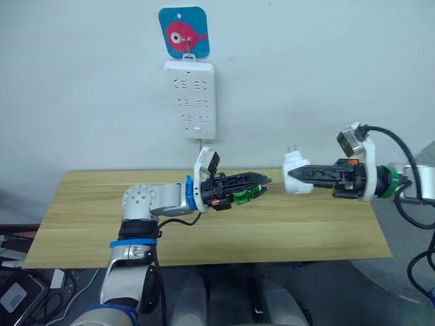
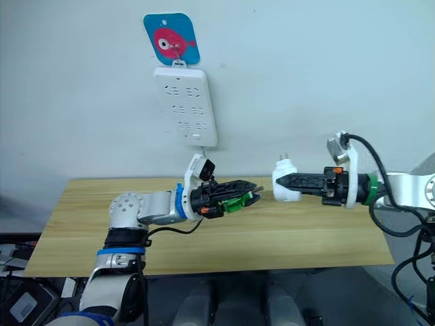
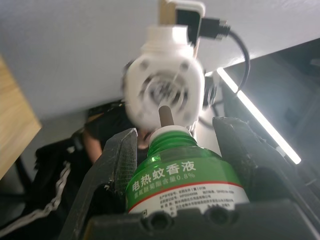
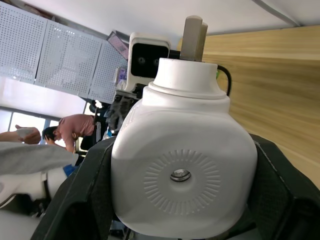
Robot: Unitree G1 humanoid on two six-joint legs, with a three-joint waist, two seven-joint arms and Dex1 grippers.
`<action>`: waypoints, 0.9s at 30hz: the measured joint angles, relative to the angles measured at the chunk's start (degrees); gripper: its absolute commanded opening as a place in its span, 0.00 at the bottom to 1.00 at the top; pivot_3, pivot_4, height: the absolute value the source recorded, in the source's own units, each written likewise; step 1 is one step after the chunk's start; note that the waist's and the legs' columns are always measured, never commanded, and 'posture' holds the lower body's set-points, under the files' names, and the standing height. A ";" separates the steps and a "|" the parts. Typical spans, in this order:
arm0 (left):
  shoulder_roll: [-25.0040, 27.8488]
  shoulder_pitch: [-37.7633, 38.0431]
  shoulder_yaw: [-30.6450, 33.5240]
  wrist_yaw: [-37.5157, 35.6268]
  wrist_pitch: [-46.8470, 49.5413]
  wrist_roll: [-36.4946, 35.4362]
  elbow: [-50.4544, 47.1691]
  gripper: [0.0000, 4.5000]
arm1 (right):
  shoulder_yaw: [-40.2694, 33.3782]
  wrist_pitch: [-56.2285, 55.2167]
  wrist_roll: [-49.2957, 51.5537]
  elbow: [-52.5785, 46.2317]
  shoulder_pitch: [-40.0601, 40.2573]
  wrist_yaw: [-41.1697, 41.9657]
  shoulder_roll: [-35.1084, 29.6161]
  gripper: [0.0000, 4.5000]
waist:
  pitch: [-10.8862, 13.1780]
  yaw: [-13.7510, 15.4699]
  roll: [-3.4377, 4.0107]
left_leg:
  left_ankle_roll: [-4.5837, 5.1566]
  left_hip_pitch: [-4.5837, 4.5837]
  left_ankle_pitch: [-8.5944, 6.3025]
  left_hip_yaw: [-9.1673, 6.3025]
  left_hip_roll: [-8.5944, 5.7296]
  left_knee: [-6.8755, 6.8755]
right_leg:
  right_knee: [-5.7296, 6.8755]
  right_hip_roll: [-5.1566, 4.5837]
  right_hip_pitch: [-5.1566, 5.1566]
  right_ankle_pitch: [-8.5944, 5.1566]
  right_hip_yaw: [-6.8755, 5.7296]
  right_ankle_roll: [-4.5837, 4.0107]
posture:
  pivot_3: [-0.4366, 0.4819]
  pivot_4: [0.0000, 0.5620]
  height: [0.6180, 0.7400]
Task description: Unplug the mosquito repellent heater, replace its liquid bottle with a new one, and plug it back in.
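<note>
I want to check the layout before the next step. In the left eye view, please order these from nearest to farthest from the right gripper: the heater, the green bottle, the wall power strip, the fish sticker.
1. The heater, held in the right gripper.
2. The green bottle, to its left, in the left gripper.
3. The wall power strip, up on the wall.
4. The fish sticker, above the strip.
</note>
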 measured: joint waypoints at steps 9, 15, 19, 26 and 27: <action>3.98 0.72 -0.27 -4.06 0.74 0.14 -2.69 0.50 | 5.75 -6.07 -29.05 -1.91 3.98 0.56 -3.38 0.68 | 0.26 0.00 -0.03 | -0.02 -0.01 0.00 0.03 -0.01 0.01 | -0.03 -0.05 -0.05 -0.01 0.02 0.01 | 0.67 0.44 1.00; 4.56 1.80 -1.46 -5.70 0.56 0.41 -4.42 0.50 | 18.31 -16.99 -60.08 4.69 5.11 3.21 -0.45 0.68 | 0.64 0.03 0.14 | -0.04 -0.03 0.00 0.21 -0.05 -0.03 | -0.02 -0.09 -0.15 -0.01 0.21 0.02 | 0.69 0.46 1.00; 4.63 2.28 -2.14 -5.79 0.38 0.41 -5.68 0.50 | 21.19 -21.20 -72.07 11.41 3.71 7.47 2.86 0.68 | 0.68 -0.01 0.14 | -0.05 -0.01 0.00 0.27 -0.02 -0.05 | -0.01 -0.09 -0.15 -0.02 0.25 0.04 | 0.70 0.46 1.00; 5.68 4.07 -2.19 -5.82 0.05 0.19 -6.96 0.50 | 21.15 -23.04 -83.15 21.40 1.63 13.85 8.43 0.68 | 0.89 0.15 0.07 | -0.07 -0.01 0.00 0.29 -0.03 -0.03 | -0.01 -0.10 -0.14 -0.02 0.28 0.04 | 0.73 0.48 1.00; 5.82 4.24 -2.19 -5.81 -0.08 0.17 -7.06 0.50 | 21.07 -23.02 -83.93 21.96 1.61 14.48 8.83 0.68 | 0.92 0.19 0.07 | -0.08 -0.01 0.00 0.29 -0.03 -0.03 | -0.01 -0.10 -0.14 -0.02 0.28 0.04 | 0.73 0.48 1.00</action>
